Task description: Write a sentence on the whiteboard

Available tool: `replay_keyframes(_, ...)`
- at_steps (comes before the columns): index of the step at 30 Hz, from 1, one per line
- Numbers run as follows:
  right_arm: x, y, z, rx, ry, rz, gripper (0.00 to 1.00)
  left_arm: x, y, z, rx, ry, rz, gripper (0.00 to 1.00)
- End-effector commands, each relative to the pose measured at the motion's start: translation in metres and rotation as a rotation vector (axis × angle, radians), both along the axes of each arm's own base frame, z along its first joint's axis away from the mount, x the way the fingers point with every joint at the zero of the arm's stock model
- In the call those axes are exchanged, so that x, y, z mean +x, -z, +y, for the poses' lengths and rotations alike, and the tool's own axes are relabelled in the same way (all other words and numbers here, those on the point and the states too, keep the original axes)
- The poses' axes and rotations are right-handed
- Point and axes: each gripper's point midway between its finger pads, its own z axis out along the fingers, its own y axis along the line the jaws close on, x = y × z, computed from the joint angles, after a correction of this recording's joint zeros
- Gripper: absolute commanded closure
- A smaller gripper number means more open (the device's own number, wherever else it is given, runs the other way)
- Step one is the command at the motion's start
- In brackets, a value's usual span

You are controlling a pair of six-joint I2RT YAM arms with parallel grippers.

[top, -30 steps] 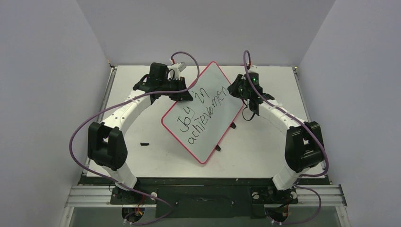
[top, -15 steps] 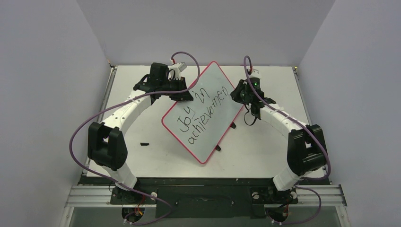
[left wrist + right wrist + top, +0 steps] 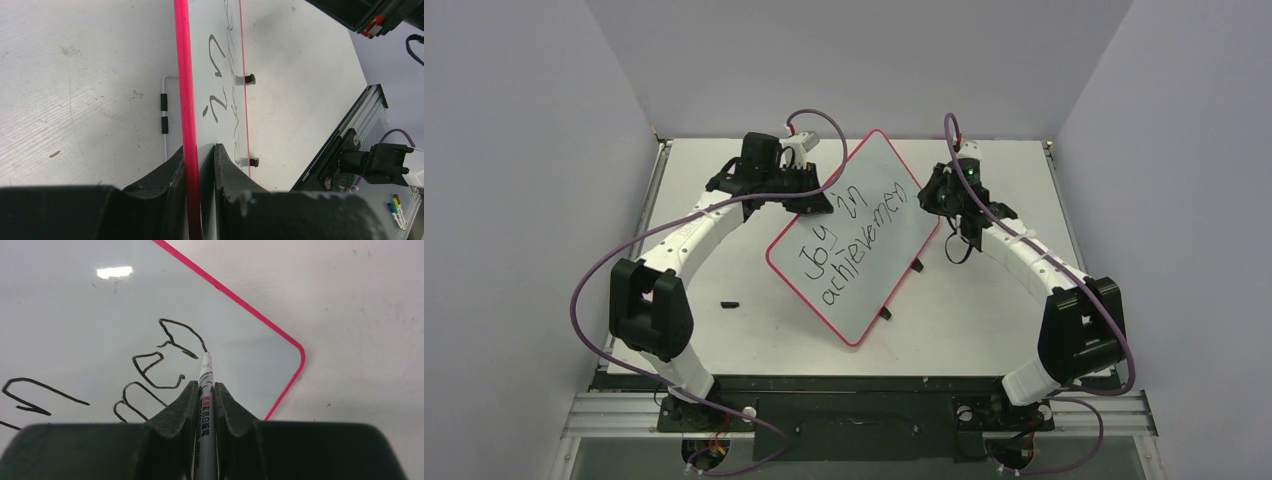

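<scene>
The whiteboard point(image 3: 869, 185), red-rimmed, stands tilted in the middle of the table. The sentence point(image 3: 844, 245) reads "Joy in achievemen". My left gripper point(image 3: 817, 204) is shut on the board's upper left rim; in the left wrist view the fingers clamp the red rim point(image 3: 189, 100) at the gripper point(image 3: 200, 150). My right gripper point(image 3: 932, 196) is at the board's right corner, shut on a white marker point(image 3: 205, 390). In the right wrist view the gripper point(image 3: 204, 386) holds the marker tip on the board point(image 3: 75, 305), at the end of the last written stroke point(image 3: 182, 335).
A small black cap point(image 3: 731, 302) lies on the table left of the board. Two black clips point(image 3: 917, 266) point(image 3: 885, 313) stick out from the board's lower right edge. A thin wire piece point(image 3: 164, 107) lies behind the board. Grey walls close three sides.
My right arm has shifted to the right along the board's right corner with the marker. The left arm and the board have not moved.
</scene>
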Motion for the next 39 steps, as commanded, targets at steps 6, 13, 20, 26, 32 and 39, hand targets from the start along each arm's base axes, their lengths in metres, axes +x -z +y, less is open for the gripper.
replay_keyframes(6, 0.031, -0.059, 0.01, 0.06, -0.012, -0.134, 1.0, -0.002, 0.016, -0.001, 0.12, 0.076, -0.099, 1.0)
replay_keyframes(13, 0.043, -0.055, 0.022, 0.125, -0.035, -0.124, 1.0, -0.003, 0.015, -0.003, 0.12, 0.079, -0.103, 1.0)
replay_keyframes(20, 0.047, -0.046, 0.027, 0.155, -0.046, -0.11, 1.0, -0.003, 0.016, -0.002, 0.123, 0.078, -0.101, 1.0)
replay_keyframes(26, 0.052, -0.037, 0.024, 0.158, -0.034, -0.097, 1.0, -0.003, 0.016, -0.002, 0.123, 0.08, -0.1, 1.0)
replay_keyframes(32, 0.058, -0.03, 0.021, 0.158, -0.024, -0.085, 1.0, -0.003, 0.016, -0.002, 0.123, 0.08, -0.101, 1.0)
replay_keyframes(39, 0.064, -0.026, 0.022, 0.163, -0.022, -0.079, 1.0, -0.003, 0.017, -0.002, 0.125, 0.079, -0.101, 1.0)
